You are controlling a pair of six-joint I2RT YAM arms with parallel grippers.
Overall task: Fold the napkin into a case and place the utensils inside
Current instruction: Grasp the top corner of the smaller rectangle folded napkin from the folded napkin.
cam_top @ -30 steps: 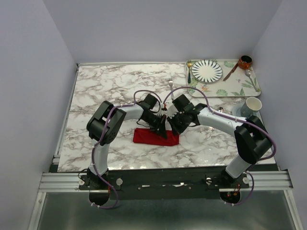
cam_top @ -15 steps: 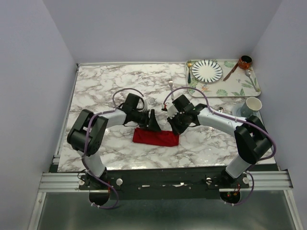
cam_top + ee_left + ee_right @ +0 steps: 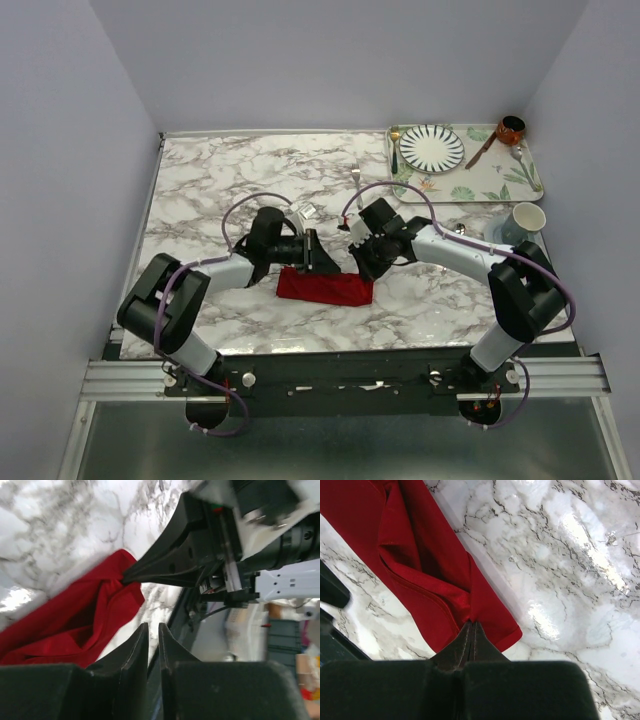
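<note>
You're partway through the folding and haven't started the loading. The napkin [image 3: 323, 288] lies on the marble table [image 3: 200, 180] just below the middle of the top view. It is already gathered into a narrow red strip running left to right, with both arms bent in over it. Your right gripper [image 3: 471, 626] is pinched closed on the cloth: in its wrist view the fingertips meet on the near edge of the strip at bottom centre, close to the corner. Your left gripper [image 3: 153, 626] shows only a thin gap between its fingers, and nothing sits in it. It hangs just beside the napkin's edge, facing the right one. The strip looks soft and not yet tidy, with layers overlapping and a raised ridge and a loose flap running down its length. I'd judge the pocket unfinished, or at least in need of flattening before anything will slide in. The fork [image 3: 356, 178] lies bare on the marble above the grippers, well apart from the napkin, near the left end of the tray [image 3: 530, 188] at the upper right — so every utensil is yet to be fetched and tucked inside.
</note>
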